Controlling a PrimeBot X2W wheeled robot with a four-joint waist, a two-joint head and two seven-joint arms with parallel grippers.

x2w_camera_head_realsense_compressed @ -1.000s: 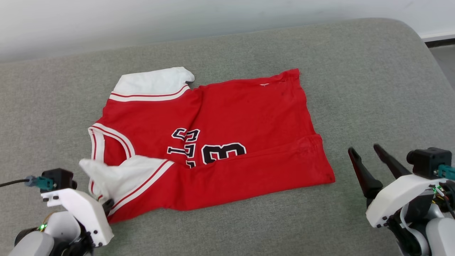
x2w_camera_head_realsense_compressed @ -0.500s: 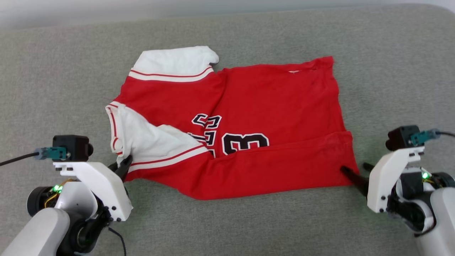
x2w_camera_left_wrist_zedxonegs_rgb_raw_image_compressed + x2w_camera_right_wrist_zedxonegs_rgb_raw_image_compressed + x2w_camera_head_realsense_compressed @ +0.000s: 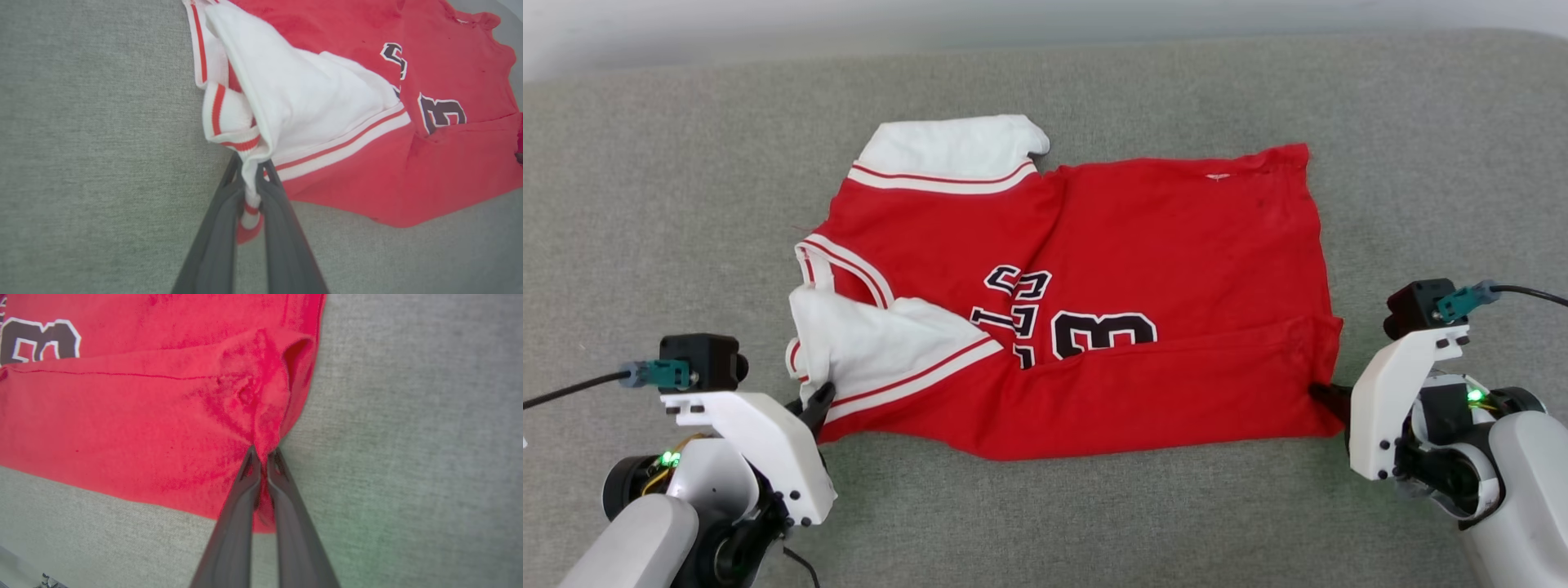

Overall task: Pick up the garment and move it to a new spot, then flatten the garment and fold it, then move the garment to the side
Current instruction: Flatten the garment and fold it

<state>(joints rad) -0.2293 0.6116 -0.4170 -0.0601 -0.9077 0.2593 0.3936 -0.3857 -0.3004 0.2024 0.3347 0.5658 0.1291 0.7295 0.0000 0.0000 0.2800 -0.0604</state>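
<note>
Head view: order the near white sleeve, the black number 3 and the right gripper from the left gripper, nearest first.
1. near white sleeve, pinched in the left gripper.
2. black number 3, mid-chest.
3. right gripper, lower right of view.

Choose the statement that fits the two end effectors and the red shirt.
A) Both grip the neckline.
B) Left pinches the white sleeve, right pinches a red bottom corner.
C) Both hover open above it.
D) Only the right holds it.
B: the left end effector is shut on the garment at its white sleeve cuff, and the right end effector is shut on its red hem corner.
</note>
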